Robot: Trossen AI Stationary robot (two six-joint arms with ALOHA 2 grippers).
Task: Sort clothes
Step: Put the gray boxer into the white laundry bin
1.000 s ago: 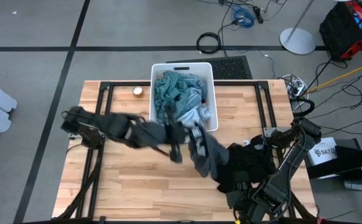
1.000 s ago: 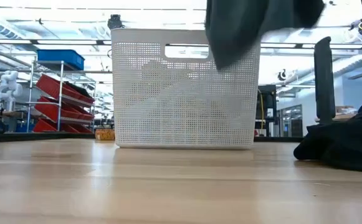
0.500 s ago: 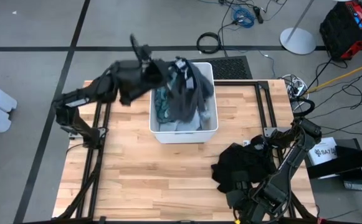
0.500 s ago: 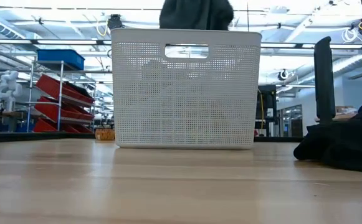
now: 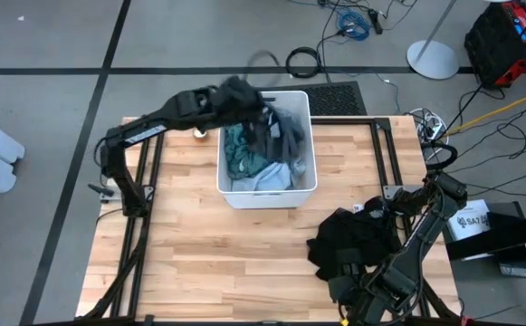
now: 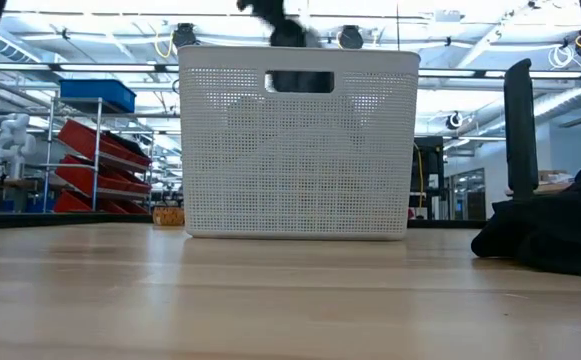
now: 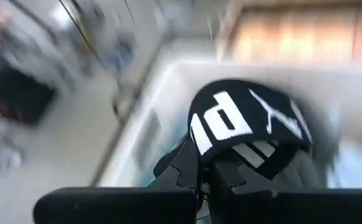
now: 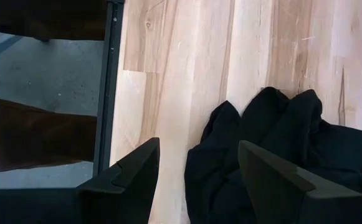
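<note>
Reaching over the far left corner of the white bin, your left gripper was clamped on a dark grey garment, which draped from it down into the bin onto teal green and light blue pieces. Your right gripper hung spread and empty just above the black pile on the table.

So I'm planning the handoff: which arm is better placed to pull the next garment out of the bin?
Left. The left gripper is at the bin's far rim holding a dark garment; the right gripper waits open over the black pile.
</note>
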